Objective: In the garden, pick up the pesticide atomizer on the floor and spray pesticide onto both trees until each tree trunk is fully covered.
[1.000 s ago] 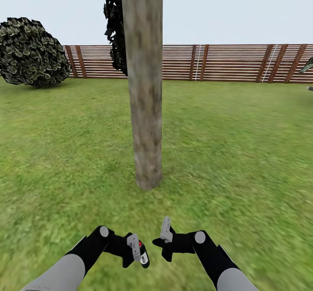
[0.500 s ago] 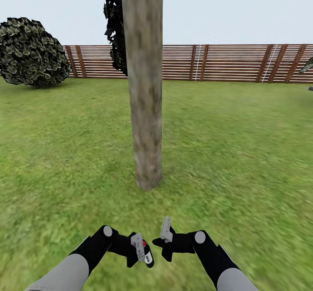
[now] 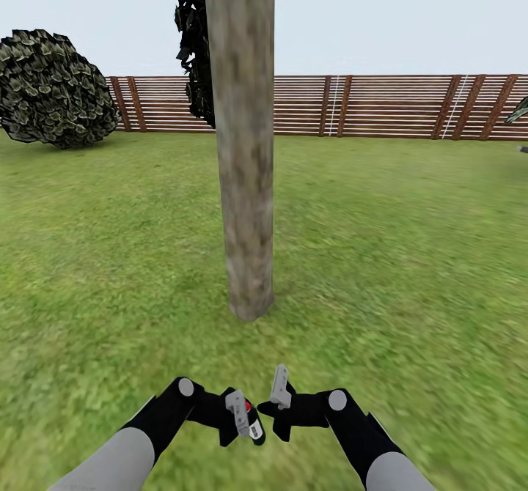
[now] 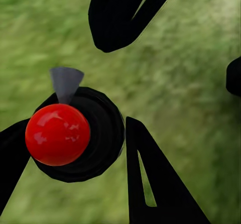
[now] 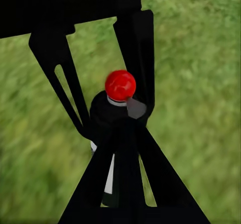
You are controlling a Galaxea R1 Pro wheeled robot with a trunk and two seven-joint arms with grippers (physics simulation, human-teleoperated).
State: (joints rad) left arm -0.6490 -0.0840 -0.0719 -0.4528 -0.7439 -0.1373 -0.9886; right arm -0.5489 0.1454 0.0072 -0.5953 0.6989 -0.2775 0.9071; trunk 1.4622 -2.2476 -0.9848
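Pesticide atomizer (image 3: 251, 423) sits low and near, centre of the head view, gripped in the jaws of the left gripper (image 3: 242, 418); only a dark body, a white label bit and a red spot show there, rest hidden by the fingers. In the left wrist view the atomizer (image 4: 75, 136) is seen from above: red knob on a round black body w/ a grey nozzle cone, black fingers (image 4: 150, 179) on either side, one cut off by the edge. The right gripper (image 3: 277, 401) hangs just right of it, a pale block on its wrist pointing up; can't tell if its jaws are released or clenched. In the right wrist view the atomizer (image 5: 120, 91) is partly masked by black finger shapes. Tree trunk (image 3: 242, 146) stands straight ahead on the grass (image 3: 403, 256), a bit farther out, top cut off by the frame. Dark foliage (image 3: 192, 44) peeks from behind it, mostly hidden. Round bush (image 3: 53, 88) far left, brown slat fence (image 3: 381, 106) along the far side. Grass near the arms is blurry.
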